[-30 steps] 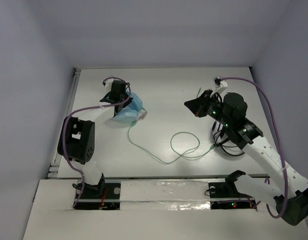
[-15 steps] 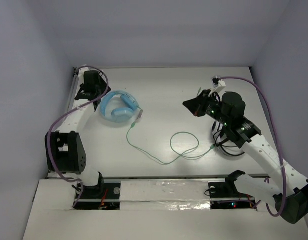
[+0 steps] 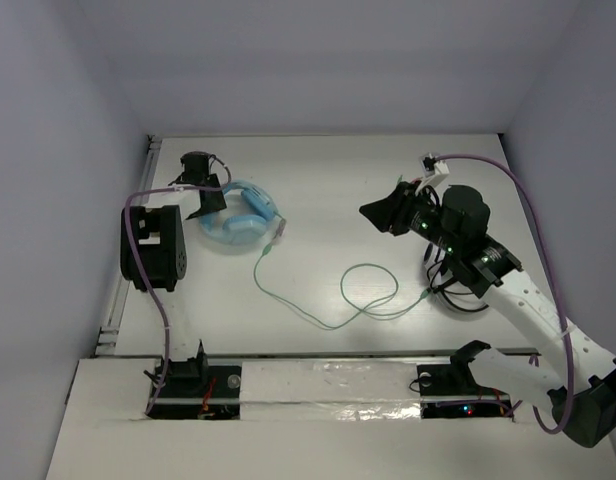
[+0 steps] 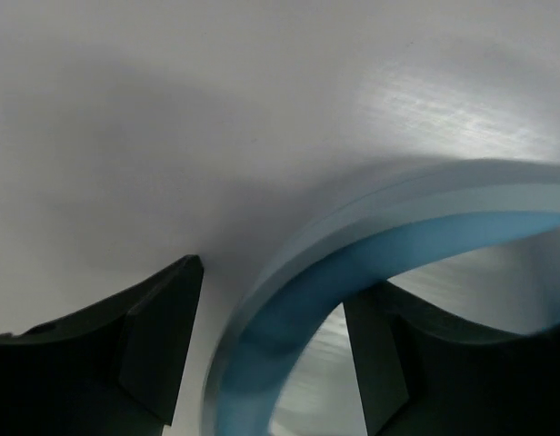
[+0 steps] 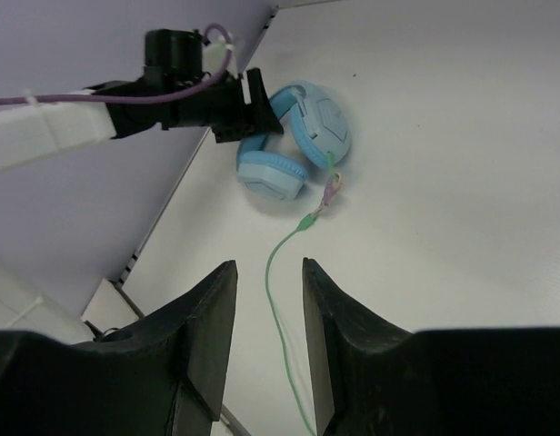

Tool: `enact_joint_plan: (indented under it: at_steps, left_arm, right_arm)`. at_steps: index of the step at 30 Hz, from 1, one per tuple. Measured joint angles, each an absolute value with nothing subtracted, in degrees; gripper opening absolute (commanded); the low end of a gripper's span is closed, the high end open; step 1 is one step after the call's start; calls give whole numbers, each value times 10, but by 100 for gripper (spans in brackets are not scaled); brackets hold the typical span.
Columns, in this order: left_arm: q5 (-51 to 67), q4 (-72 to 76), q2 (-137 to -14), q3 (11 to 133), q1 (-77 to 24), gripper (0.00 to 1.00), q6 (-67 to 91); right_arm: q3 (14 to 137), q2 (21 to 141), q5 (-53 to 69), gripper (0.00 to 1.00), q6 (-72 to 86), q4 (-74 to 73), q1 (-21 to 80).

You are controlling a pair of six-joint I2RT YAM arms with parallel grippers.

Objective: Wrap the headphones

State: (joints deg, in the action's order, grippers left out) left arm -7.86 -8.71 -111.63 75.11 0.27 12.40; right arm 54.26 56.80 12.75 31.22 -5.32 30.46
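While blurry, headphones (image 4: 389, 250) apparently between fingers (image 4: 153, 350).

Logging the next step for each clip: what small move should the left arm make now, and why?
Probably close the left gripper on the headband. The left wrist view shows the blue band running between its open fingers, unclamped, and the headphones lie on the table. The right gripper hangs open, away from the cable, so nothing is held yet.

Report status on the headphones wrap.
Left hand open, straddling headphones headband. Right hand open, empty, aloft. Cable lying loose, unwrapped. Black cable bundle beneath right arm.
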Motion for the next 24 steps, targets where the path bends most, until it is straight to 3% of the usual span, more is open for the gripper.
enact_joint_plan:
  at_steps: [3,7,9,14,16,17,20,24]
  left_arm:
    - [-84,-73,-1138,755,1,57,111]
    - [-88,-75,-1143,755,1,6,99]
    - [-76,-78,-1139,752,1,0,98]
    - [-78,-75,-1130,741,2,1,150]
    - [-79,-78,-1120,728,2,19,159]
    - [-80,-85,-1105,712,2,33,164]
    - [-80,-107,-1090,697,1,46,169]
    - [-76,-110,-1091,700,1,47,171]
  right_arm:
    - [541,565,126,41,312,-53,305]
    - [540,565,127,38,311,-53,309]
    - [539,566,128,37,311,-51,309]
    - [538,580,133,36,310,-43,309]
    - [538,585,134,37,310,-43,309]
    - [537,588,135,38,310,-43,309]
    - [536,590,136,39,310,-43,309]
    - [535,590,136,39,310,-42,309]
